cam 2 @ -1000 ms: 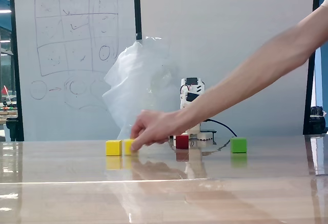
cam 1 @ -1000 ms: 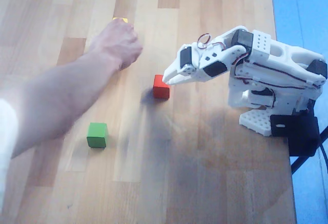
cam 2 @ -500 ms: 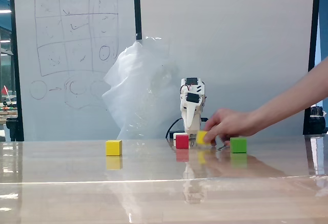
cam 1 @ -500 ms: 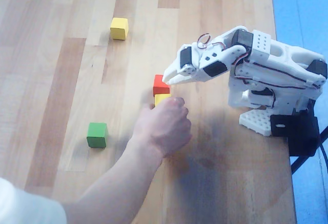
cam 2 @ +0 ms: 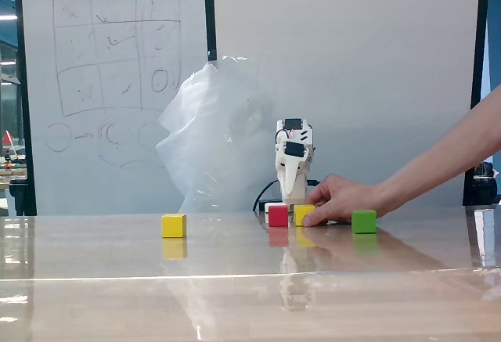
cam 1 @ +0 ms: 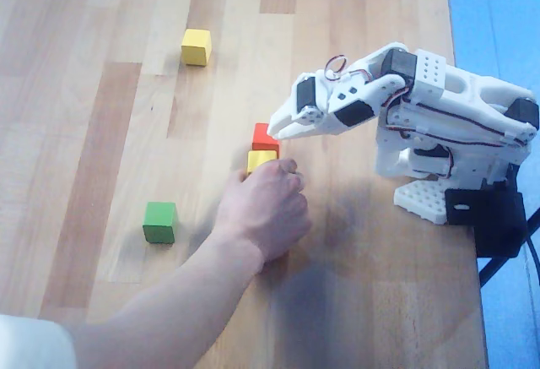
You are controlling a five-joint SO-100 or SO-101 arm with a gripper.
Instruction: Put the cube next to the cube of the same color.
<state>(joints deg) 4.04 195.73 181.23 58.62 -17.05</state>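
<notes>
On a pale wood-plank table (cam 1: 101,217) before a sketched whiteboard (cam 2: 109,52), a hand (cam 1: 266,208) touches a small yellow cube (cam 1: 261,160) beside the white gripper (cam 1: 277,131), its jaws' state indiscernible.

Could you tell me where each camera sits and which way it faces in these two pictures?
Overhead view: above the wooden table, looking down; white robot arm enters from the right, gripper above the red cube; a person's hand touches a yellow cube.
Fixed view: at table height, facing the arm head-on, whiteboard behind.
Shared: both yellow cubes, the far one, the green cube, hand.
</notes>
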